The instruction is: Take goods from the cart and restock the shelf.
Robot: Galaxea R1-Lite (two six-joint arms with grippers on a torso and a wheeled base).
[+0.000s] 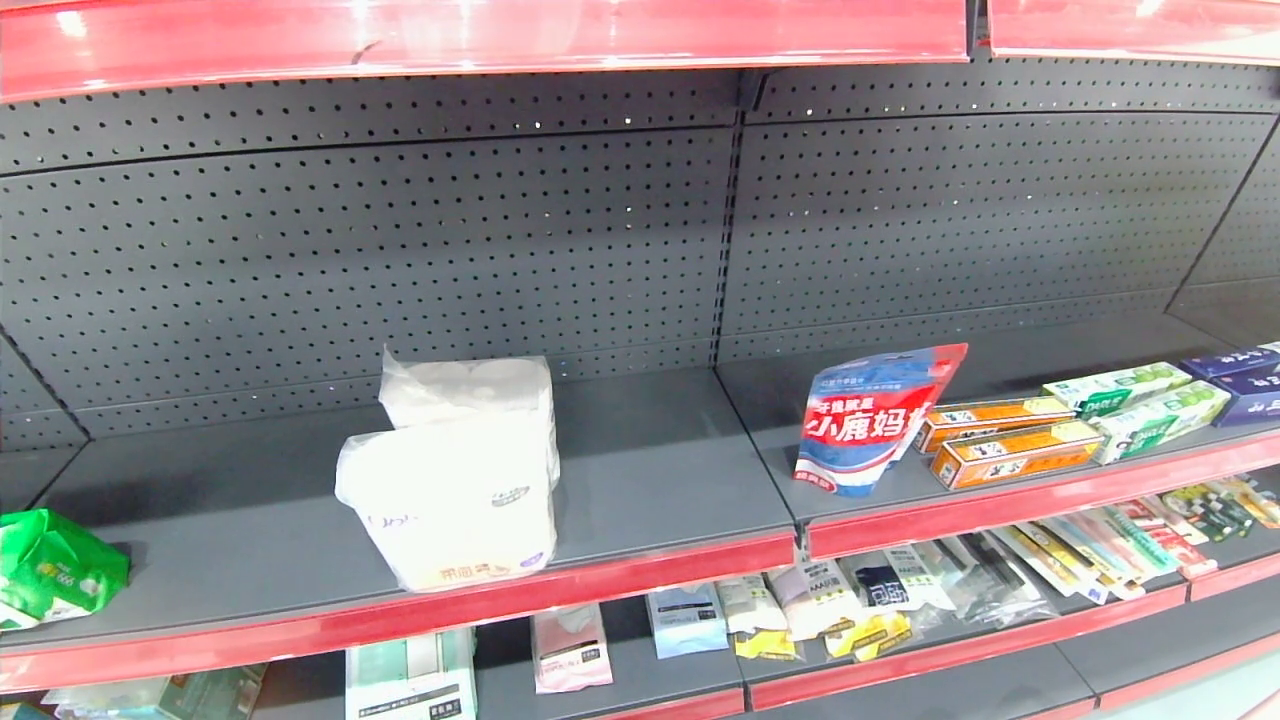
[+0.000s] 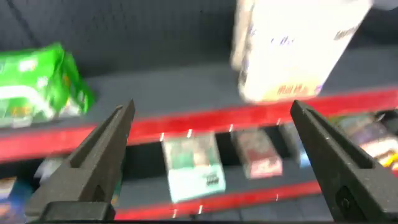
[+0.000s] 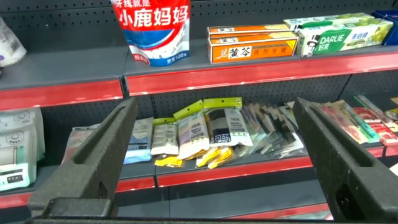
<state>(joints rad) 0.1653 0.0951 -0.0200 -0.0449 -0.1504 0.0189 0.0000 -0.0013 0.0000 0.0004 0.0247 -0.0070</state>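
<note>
Standing on the shelf [image 1: 650, 470], head view: white tissue pack [image 1: 460, 470], green pack [image 1: 55, 565], pouch [image 1: 870, 420], boxes [image 1: 1010, 440]. Much of the shelf is bare, so restocking looks partly done.
Left wrist: left gripper [image 2: 211, 109] spread wide, empty, facing the tissue pack.
Right wrist: right gripper [image 3: 214, 106] spread too, holding nothing.

Left gripper [image 2: 211, 107] and right gripper [image 3: 216, 102]: each bears 2 matte black fingers [image 2: 93, 162], wedge-shaped, broad at the base, tapering to a blunt tip, with finely grained surfaces and bevelled edges.

tissue pack [image 1: 455, 480] left of pouch [image 1: 868, 420] on shelf [image 1: 660, 470].
</note>
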